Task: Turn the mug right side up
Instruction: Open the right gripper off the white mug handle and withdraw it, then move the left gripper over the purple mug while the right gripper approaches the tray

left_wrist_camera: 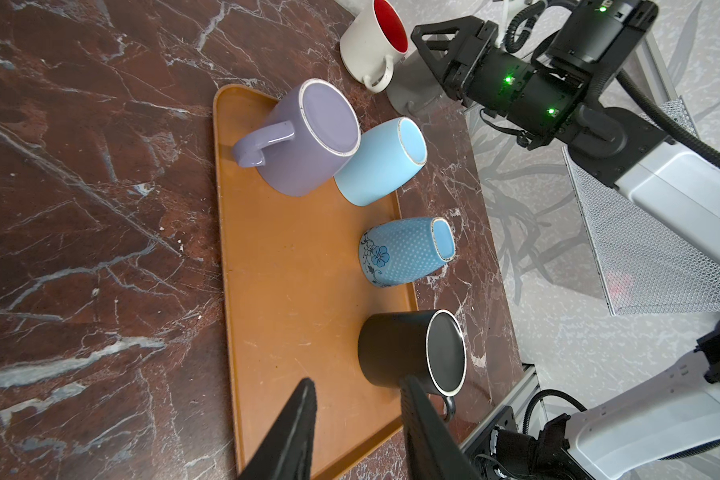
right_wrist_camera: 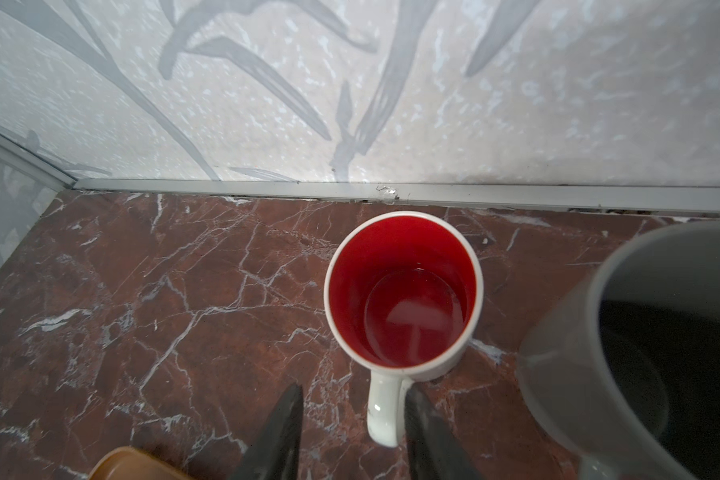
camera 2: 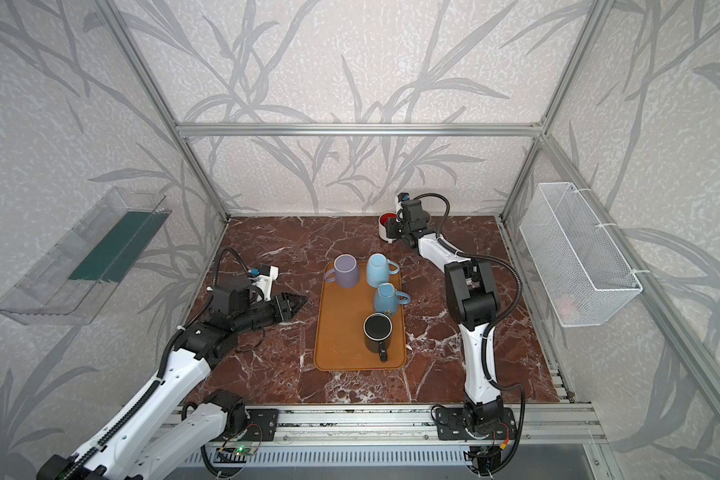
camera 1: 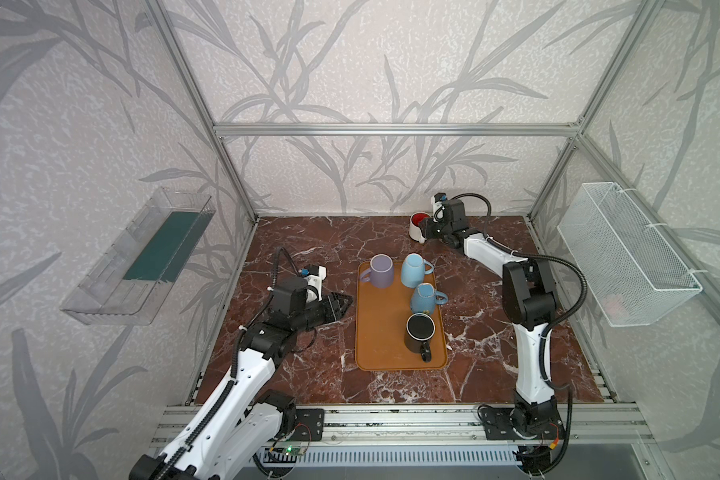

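I see the white ceramic mug with the red inside (right_wrist_camera: 404,291) standing upright on the red-brown marble table (camera 1: 308,249), close to the back wall and just beside a grey mug (right_wrist_camera: 566,374). My right gripper (right_wrist_camera: 356,386) has its jaws apart on both sides of the white handle, with a gap on one side. My left gripper (left_wrist_camera: 358,380) is also spread and empty, beside the orange plastic tray (camera 1: 375,332).

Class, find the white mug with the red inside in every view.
A top view: white mug at the far edge of the table, right of centre.
A top view: same place.
Left wrist: beyond the purple mug.
Right wrist: centre, upright.
Shared landmark: orange tray.
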Robot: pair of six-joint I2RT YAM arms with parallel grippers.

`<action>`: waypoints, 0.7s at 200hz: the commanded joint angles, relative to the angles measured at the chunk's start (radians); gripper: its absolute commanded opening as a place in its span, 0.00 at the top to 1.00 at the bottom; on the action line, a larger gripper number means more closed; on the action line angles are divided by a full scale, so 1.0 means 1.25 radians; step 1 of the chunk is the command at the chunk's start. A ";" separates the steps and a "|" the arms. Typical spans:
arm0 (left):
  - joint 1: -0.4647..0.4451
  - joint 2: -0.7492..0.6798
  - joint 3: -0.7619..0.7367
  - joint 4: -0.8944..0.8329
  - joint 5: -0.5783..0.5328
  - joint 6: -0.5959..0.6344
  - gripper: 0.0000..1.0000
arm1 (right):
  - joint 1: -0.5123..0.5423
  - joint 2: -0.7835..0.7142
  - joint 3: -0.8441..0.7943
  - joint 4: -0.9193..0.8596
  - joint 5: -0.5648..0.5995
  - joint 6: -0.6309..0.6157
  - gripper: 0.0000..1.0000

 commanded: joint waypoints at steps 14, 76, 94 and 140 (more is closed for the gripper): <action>0.006 -0.007 0.005 -0.012 -0.024 -0.003 0.62 | -0.004 -0.136 -0.080 -0.007 -0.022 -0.017 0.58; 0.006 0.090 -0.019 0.053 -0.046 -0.034 0.62 | 0.004 -0.440 -0.361 -0.051 -0.086 -0.021 0.57; 0.004 0.114 -0.025 0.077 -0.028 -0.031 0.63 | 0.016 -0.523 -0.425 -0.083 -0.089 -0.026 0.57; 0.004 0.170 -0.004 0.070 -0.060 -0.002 0.63 | 0.050 -0.675 -0.545 -0.141 -0.096 -0.017 0.56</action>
